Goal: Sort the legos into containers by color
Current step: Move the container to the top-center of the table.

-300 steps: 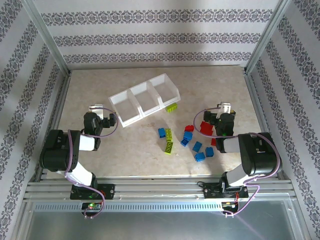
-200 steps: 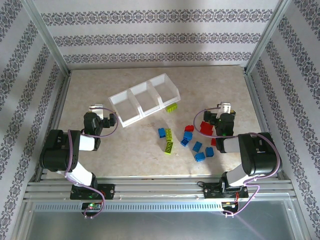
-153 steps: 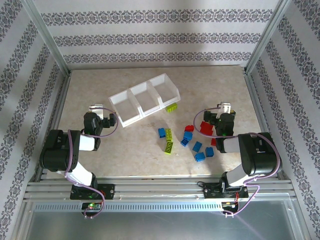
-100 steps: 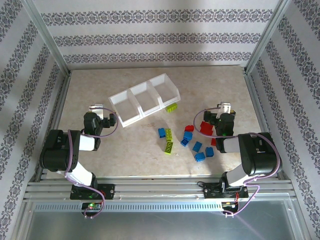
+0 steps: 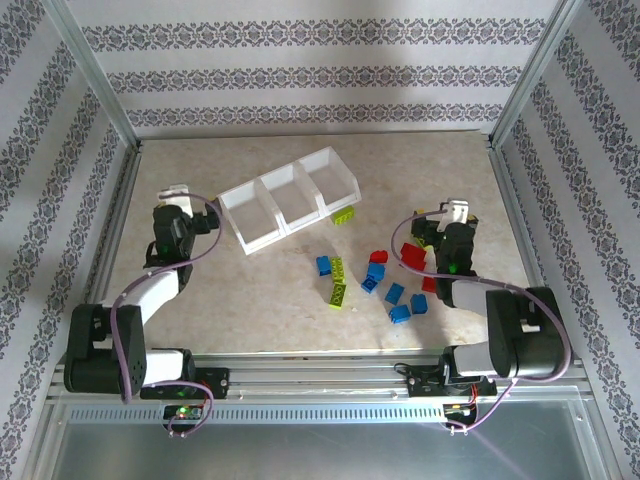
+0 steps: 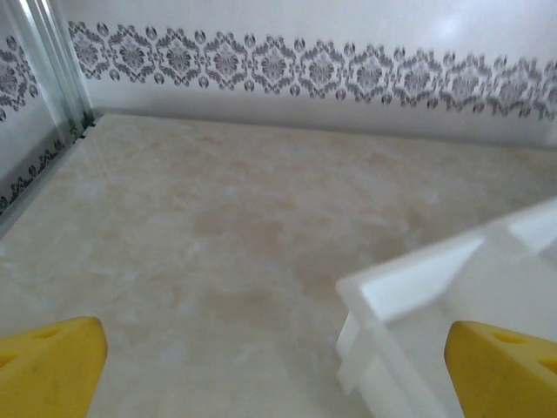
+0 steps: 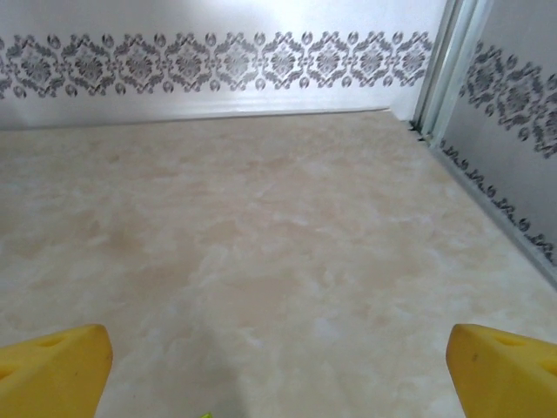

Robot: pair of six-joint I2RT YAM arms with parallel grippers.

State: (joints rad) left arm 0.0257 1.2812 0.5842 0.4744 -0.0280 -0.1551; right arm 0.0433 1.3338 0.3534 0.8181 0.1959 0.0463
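Both grippers spread and empty: right gripper [image 5: 440, 222] sits just right of the scattered legos [image 5: 394, 292], left gripper [image 5: 178, 205] beside the tray [image 5: 265, 238]

At least thirteen legos lie loose on the tabletop [image 5: 250, 300]. Six are blue legos [image 5: 324, 265], though some are bunched closely enough that the tally is a best reading. Three are red legos [image 5: 412, 255] and at least four are lime green legos [image 5: 338, 293]. One white tray [image 5: 262, 240] sits among them, divided into three compartments in a row. Two arms are in frame, carrying one left gripper [image 5: 172, 200] and one right gripper [image 5: 452, 218]. Each wrist view shows two yellow fingertips [image 6: 52, 361]. Two metal posts [image 5: 95, 80] rise at the tabletop's far corners.
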